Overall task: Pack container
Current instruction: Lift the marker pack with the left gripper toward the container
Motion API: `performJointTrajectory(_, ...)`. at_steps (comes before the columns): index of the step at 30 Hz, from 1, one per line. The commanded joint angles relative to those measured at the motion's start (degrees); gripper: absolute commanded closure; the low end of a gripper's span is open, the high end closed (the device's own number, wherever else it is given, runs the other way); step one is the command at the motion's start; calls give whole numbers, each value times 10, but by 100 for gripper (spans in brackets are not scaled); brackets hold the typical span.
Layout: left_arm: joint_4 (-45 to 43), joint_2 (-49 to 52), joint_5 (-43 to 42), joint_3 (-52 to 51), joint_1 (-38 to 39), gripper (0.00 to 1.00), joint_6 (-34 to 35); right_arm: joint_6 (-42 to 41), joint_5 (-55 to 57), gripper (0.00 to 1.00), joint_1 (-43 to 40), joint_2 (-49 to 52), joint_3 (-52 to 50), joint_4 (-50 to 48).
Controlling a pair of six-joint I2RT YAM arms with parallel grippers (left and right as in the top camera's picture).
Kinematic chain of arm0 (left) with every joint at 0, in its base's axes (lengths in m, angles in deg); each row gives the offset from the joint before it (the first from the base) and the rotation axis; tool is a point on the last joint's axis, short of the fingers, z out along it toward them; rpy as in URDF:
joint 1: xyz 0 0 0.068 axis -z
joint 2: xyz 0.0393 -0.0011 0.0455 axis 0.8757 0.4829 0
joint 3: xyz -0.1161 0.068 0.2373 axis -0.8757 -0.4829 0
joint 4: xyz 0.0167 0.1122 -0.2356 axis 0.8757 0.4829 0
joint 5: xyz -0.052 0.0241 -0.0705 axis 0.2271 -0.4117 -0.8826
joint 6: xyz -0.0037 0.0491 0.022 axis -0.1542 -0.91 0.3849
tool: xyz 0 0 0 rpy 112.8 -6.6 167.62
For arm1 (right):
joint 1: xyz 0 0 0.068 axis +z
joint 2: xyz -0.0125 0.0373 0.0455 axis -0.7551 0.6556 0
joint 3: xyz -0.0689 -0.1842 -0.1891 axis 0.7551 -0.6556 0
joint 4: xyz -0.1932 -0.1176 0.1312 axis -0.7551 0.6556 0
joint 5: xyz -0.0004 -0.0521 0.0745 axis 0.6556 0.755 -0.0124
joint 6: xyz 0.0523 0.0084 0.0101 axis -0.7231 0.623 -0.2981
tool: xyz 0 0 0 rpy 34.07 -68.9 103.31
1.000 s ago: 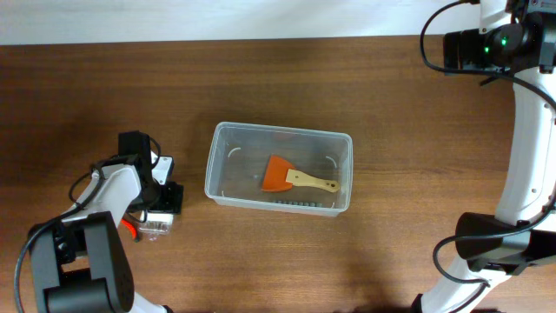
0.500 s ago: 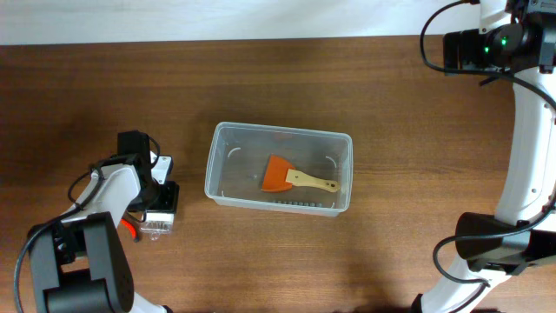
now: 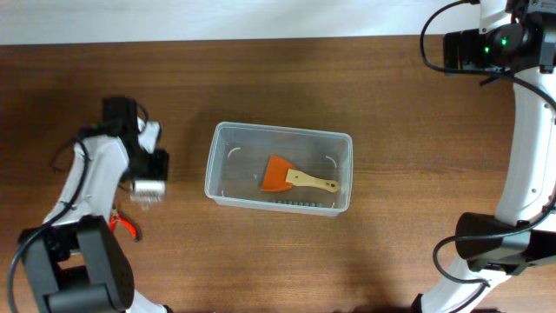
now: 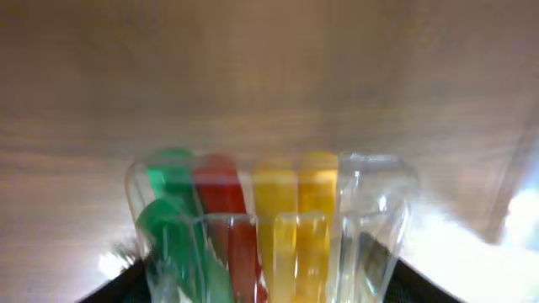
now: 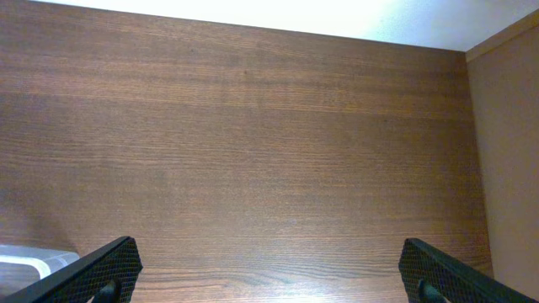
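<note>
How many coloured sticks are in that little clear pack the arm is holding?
4, side by side in the clear pack held by the left gripper: green stick, red stick, yellow stick, orange-yellow stick. The rightmost slot looks empty; blur may hide more.

Premises: a robotics laboratory or test bench. Evidence: two white-and-black robot arms are mounted at one desk. The left arm is at the lower left of the overhead frame, and the right arm runs down the right edge, with an exposed black cable looping at the upper right. A green indicator light glows beside it. The desk is wood-grain laminate, backed by a plain white wall along the top edge. One clear container stands mid-frame.
</note>
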Motion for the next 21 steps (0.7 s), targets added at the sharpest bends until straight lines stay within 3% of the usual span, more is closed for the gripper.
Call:
performJointTrajectory(1,43,2,-16,116,10,98,4,-1,-3,1,-3,2,0,0)
performJointTrajectory(8,152,2,-73,308,131,98,-110,-1,-3,1,-3,3,0,-1)
performJointTrajectory(14,137,19,-83,313,303,98,-285,-1,-3,1,-3,2,0,-1)
performJointTrajectory(21,146,135,-77,311,368,98,-300,-1,-3,1,-3,2,0,0)
